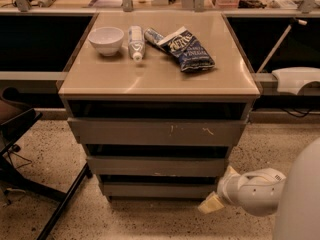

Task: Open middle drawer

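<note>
The middle drawer is a plain grey front with a small pale scuff at its lower edge, between the scratched top front and the bottom front. A dark gap shows above it; its inside is not visible. My gripper is low at the right, beside the cabinet's lower right corner, level with the bottom front. Its pale fingers are spread apart and hold nothing. It touches no drawer.
On the cabinet top lie a white bowl, a bottle on its side and a blue snack bag. A dark chair frame stands at the left. My white arm fills the lower right corner.
</note>
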